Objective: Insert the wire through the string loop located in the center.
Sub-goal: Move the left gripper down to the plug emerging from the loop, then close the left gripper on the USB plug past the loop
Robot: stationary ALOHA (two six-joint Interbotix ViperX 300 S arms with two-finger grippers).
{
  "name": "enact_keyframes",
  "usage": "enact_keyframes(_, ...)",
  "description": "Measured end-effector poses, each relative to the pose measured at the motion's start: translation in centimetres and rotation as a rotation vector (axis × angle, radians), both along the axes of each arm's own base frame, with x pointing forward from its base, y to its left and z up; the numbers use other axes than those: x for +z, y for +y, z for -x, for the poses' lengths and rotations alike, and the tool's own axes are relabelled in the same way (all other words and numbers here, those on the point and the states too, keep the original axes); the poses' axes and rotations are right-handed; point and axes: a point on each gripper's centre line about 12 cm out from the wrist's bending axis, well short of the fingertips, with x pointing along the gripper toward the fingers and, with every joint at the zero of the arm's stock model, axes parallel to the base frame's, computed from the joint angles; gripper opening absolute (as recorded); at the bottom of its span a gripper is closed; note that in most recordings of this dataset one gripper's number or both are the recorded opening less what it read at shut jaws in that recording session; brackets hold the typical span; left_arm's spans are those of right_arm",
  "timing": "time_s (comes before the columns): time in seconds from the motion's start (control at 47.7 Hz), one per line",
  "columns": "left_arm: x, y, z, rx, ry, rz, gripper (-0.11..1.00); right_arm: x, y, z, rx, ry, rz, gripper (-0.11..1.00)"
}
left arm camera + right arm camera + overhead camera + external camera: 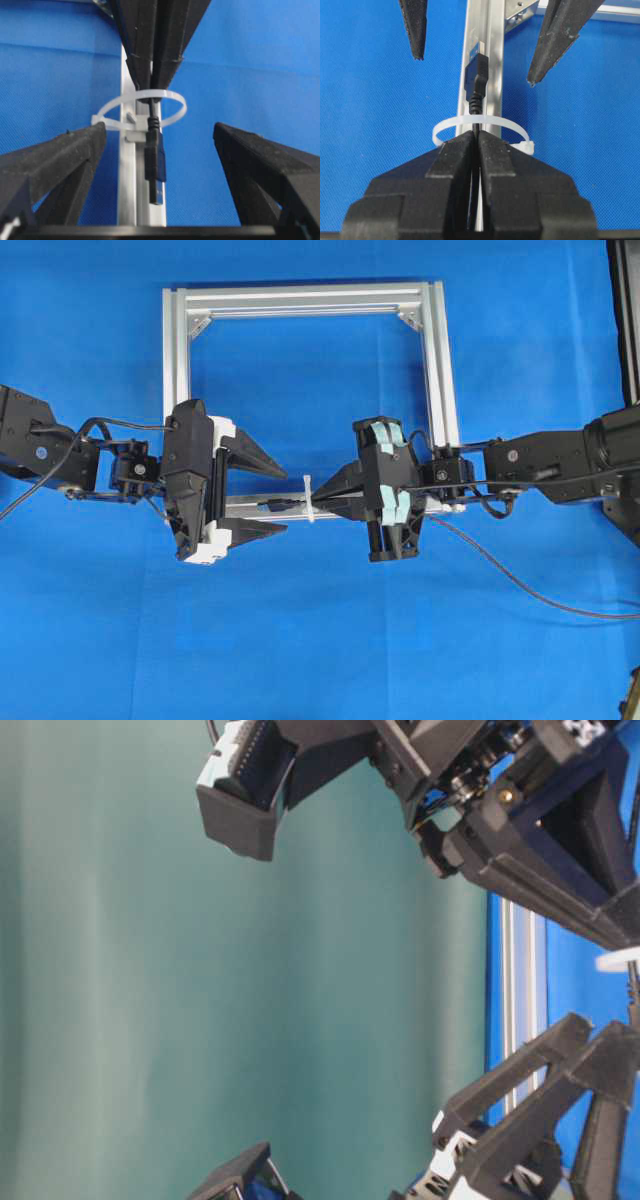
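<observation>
On the silver aluminium frame (440, 370), my right hand (476, 145) pinches the thin black wire (156, 155) just behind the white string loop (142, 107); its plug pokes through, lengthwise toward my wide-open left hand (283, 498).

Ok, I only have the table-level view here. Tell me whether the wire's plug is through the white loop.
Observer: Yes. In the left wrist view the plug of the wire sits past the cable-tie loop.
Operator: Tell me what holds it.
Observer: The right gripper, shut on the wire behind the loop.
Operator: Report the left gripper.
Observer: The left gripper is open, fingers either side of the plug, touching nothing.
</observation>
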Motion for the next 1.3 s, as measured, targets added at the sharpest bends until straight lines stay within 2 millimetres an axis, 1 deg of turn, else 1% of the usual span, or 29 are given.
enact_keyframes(0.105,-0.3,0.0,0.0,0.000,0.008,-0.001,0.91,0.0,0.0,0.0,0.000,0.000,0.000,0.00)
enact_keyframes(0.357,-2.6,0.4,-0.5,0.014,0.060,-0.005,0.91,0.1,0.0,0.0,0.000,-0.006,0.000,0.00)
enact_keyframes(0.44,-3.0,0.6,-0.5,0.020,0.067,-0.007,0.91,0.1,0.0,0.0,0.001,-0.008,0.001,0.00)
enact_keyframes(0.524,-2.9,0.9,-0.6,0.026,0.064,-0.005,0.91,0.1,0.0,0.0,0.000,-0.008,0.000,0.00)
enact_keyframes(1.3,-2.9,0.9,-0.6,0.034,0.065,0.013,0.91,0.1,0.0,0.0,0.000,-0.008,0.000,0.00)
